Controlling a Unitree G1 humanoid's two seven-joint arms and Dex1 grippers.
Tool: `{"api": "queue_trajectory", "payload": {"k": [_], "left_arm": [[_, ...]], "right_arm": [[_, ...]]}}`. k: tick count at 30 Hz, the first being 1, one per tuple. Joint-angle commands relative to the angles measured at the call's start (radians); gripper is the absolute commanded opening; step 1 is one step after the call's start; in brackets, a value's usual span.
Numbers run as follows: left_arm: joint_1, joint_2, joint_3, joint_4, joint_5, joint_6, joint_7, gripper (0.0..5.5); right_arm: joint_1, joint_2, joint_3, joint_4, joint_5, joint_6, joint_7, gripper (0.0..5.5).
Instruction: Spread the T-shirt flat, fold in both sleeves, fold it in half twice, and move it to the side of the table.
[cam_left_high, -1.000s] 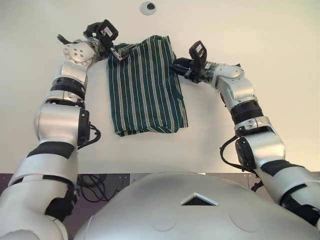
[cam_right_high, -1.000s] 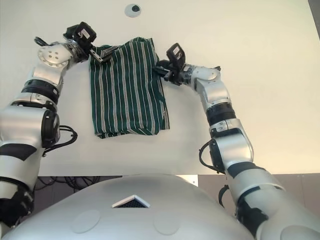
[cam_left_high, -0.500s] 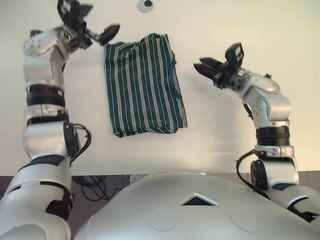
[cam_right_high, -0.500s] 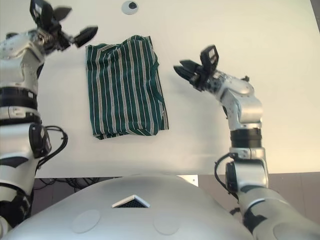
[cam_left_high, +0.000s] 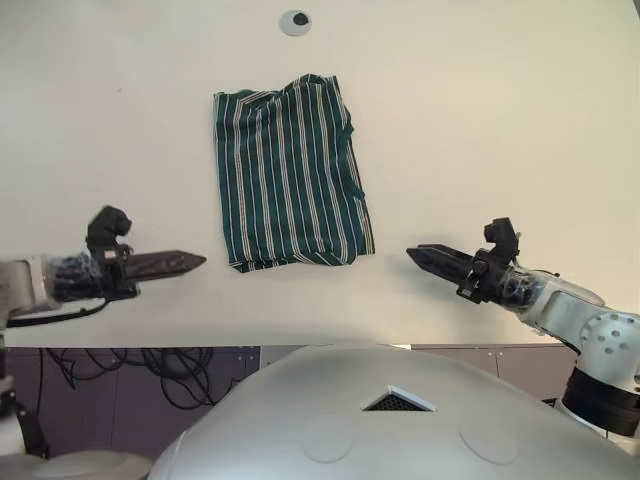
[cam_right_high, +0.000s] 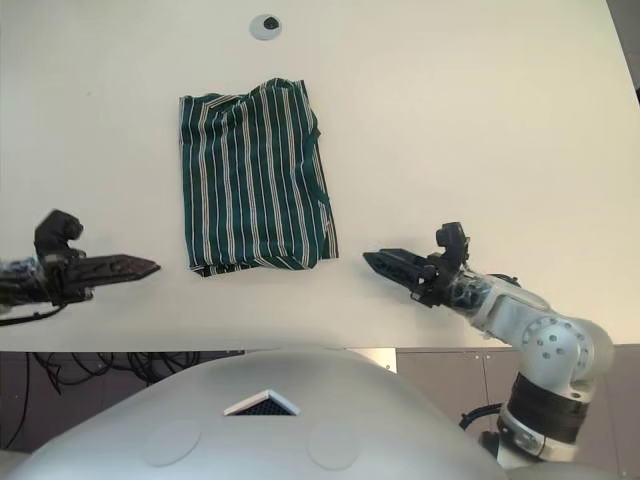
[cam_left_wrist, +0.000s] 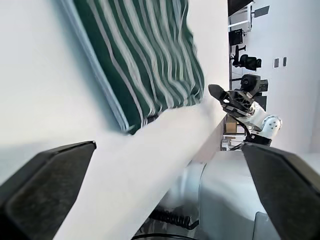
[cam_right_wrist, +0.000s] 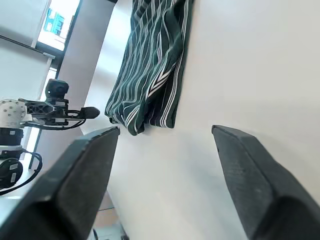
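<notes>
The T-shirt (cam_left_high: 290, 170), dark green with white stripes, lies folded into a narrow rectangle in the middle of the white table (cam_left_high: 500, 120); nothing touches it. My left gripper (cam_left_high: 198, 261) hovers low near the table's front edge, left of the shirt's near left corner, open and holding nothing. My right gripper (cam_left_high: 413, 254) is at about the same depth, right of the near right corner, also open and holding nothing. The left wrist view shows the shirt's near edge (cam_left_wrist: 150, 65) beyond its wide-spread fingers (cam_left_wrist: 47, 175). In the right wrist view the shirt (cam_right_wrist: 150, 85) lies ahead of the spread fingers (cam_right_wrist: 85, 175).
A small round grey disc (cam_left_high: 295, 22) sits on the table beyond the shirt's far edge. Cables (cam_left_high: 190, 370) hang below the table's front edge on the left. Bare tabletop stretches to both sides of the shirt.
The right gripper let go of the shirt's far right corner and opened, and both grippers drew back to the table's near edge on either side. The shirt stays folded where it was.
</notes>
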Motion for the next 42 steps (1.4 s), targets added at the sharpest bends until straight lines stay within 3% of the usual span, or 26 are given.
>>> {"api": "queue_trajectory", "payload": {"k": [1, 8, 20, 26, 33, 42], "left_arm": [[0.032, -0.078, 0.011, -0.008, 0.034, -0.063, 0.103, 5.40], [0.039, -0.208, -0.035, 0.054, 0.110, -0.236, 0.233, 5.40], [-0.015, -0.174, -0.182, 0.029, 0.060, -0.173, 0.213, 5.40], [-0.033, -0.186, -0.200, 0.031, 0.043, -0.155, 0.224, 5.40], [-0.054, -0.195, -0.202, 0.086, 0.038, -0.138, 0.228, 4.01], [-0.075, -0.171, -0.213, 0.145, 0.045, -0.144, 0.213, 2.50]], "right_arm": [[-0.085, 0.032, 0.001, 0.077, 0.011, 0.056, -0.085, 3.67], [-0.141, 0.037, 0.127, 0.230, -0.035, 0.019, -0.079, 3.67], [-0.183, 0.095, 0.264, 0.289, -0.042, -0.004, -0.112, 3.67], [-0.201, 0.125, 0.266, 0.315, -0.047, -0.011, -0.153, 3.67], [-0.216, 0.117, 0.298, 0.346, -0.067, -0.034, -0.167, 2.25], [-0.217, 0.090, 0.320, 0.362, -0.077, -0.058, -0.159, 1.16]]}}
